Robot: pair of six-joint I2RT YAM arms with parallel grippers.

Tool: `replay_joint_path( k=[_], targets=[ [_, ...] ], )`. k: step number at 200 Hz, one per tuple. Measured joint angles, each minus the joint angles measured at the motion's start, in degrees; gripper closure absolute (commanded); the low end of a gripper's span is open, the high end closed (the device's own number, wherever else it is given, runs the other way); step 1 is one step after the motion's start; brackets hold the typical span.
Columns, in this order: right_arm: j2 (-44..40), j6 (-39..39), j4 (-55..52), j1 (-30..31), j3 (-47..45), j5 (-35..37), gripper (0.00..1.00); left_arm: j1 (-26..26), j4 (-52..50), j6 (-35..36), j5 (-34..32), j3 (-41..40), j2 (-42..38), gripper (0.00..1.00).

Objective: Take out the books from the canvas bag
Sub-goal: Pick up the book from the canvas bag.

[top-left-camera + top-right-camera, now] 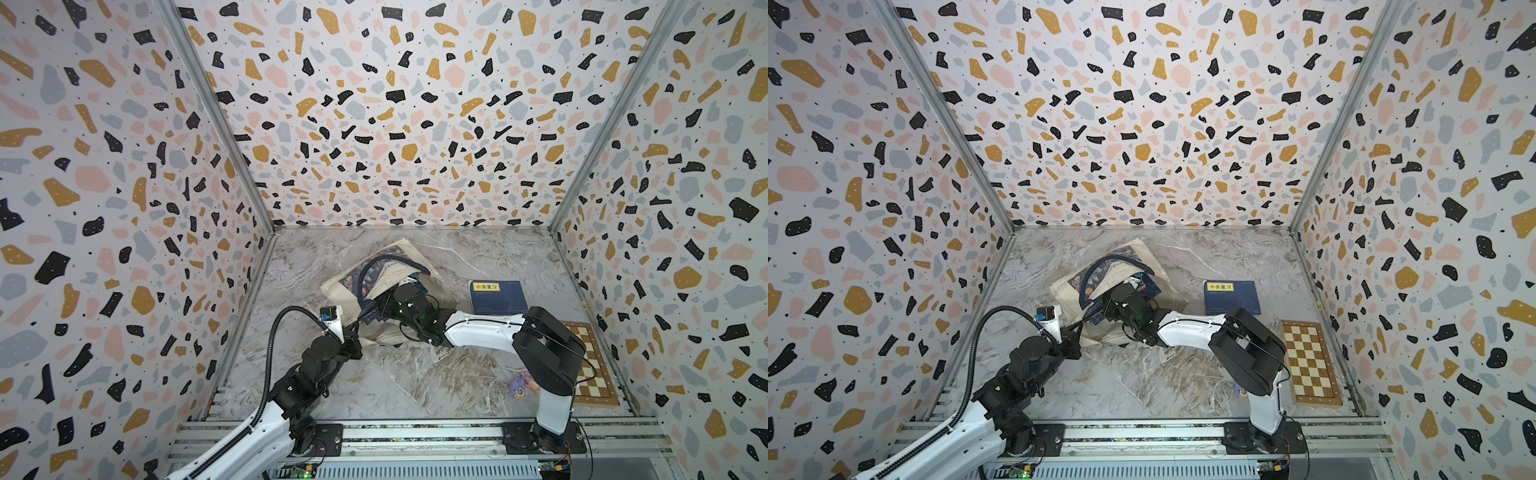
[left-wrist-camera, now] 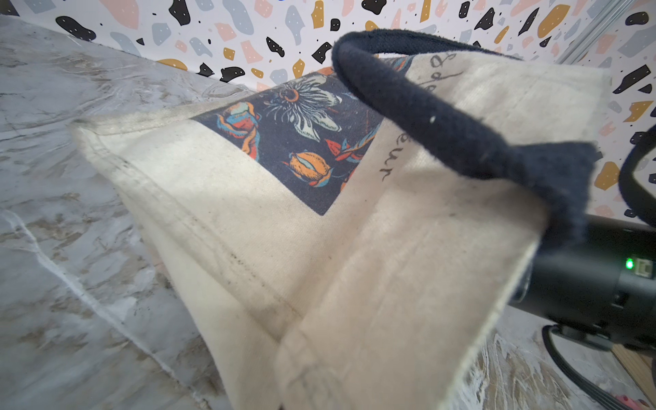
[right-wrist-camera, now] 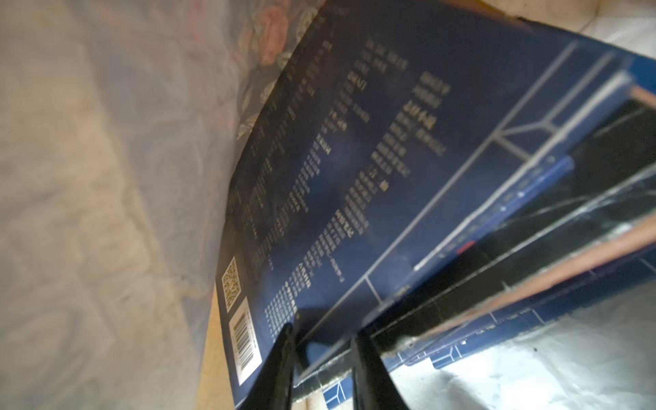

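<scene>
The cream canvas tote bag (image 1: pixel 337 286), with a dark floral print and navy strap handles, lies on its side on the grey marble counter (image 1: pixel 415 382). It sits left of centre, toward the back edge, with its mouth turned toward the arms. The left hand (image 1: pixel 354 329) is clamped shut at the bag's near rim and seems to have the cloth pinched and raised so the mouth gapes. In the left wrist view the canvas rises tent-like off the counter.

That opening lets the right hand (image 3: pixel 321 330) reach inside. Its narrowly parted fingers straddle the edge of a navy book with pale print on its cover (image 3: pixel 355 159), one of several stacked there. Whether the pads press it yet I cannot tell.

A navy book with a yellow title label (image 1: pixel 496 297) lies flat outside the bag, to its right, so the job looks partly done.
</scene>
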Motion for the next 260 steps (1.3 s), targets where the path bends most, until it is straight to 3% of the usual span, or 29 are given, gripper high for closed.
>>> replay_joint_path(
  k=[77,161,194,227,260],
  targets=[
    [0.0,-0.7,0.6,-1.1,0.9,-1.5,0.72,0.0,0.7,0.5,0.0,0.0,0.6,1.0],
    [0.4,-1.5,7.1,-2.8,1.0,-5.2,0.59,0.0,1.6,0.8,0.2,0.0,0.7,1.0],
    [2.6,-1.0,8.0,-3.5,3.4,-5.8,0.7,0.0,1.7,0.8,0.0,0.0,0.7,1.0],
    [4.2,0.5,9.1,-4.9,4.1,-7.2,0.91,0.0,1.6,0.8,0.2,0.0,0.4,1.0],
    [3.1,2.1,11.3,-5.1,2.5,-9.2,0.97,0.0,1.4,0.7,0.2,0.0,0.3,1.0]
  ],
)
